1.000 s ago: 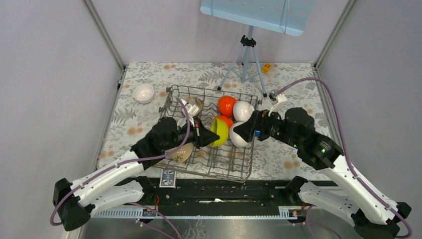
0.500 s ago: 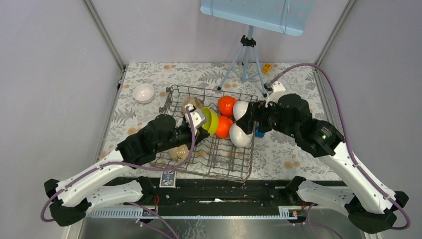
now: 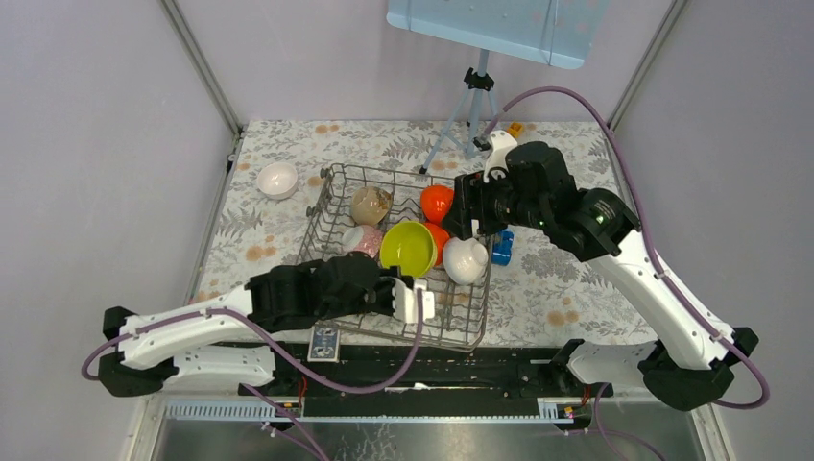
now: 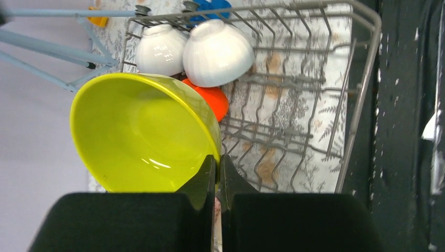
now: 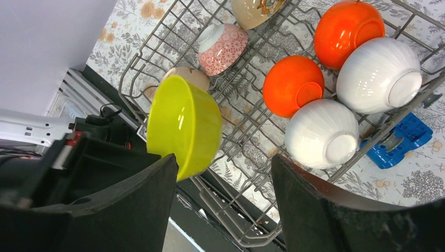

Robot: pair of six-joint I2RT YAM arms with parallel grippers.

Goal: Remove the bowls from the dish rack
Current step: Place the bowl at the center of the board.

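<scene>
Bowl (image 4: 137, 134) rim between left jaws

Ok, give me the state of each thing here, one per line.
lime-yellow bowl: held by its rim, tipped sideways.
left gripper: shut on lime-yellow bowl.
right gripper: open, empty.
orange bowls: in dish rack, on edge.
white bowls: racked, on edge.
pink bowl: racked.
lone white bowl: upright on table.

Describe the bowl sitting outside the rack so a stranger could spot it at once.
Find the grey wire dish rack in the middle of the flowered table, then look just beyond its far left corner. A small white bowl sits there alone on the table, the only bowl not in the rack or in my gripper.
</scene>
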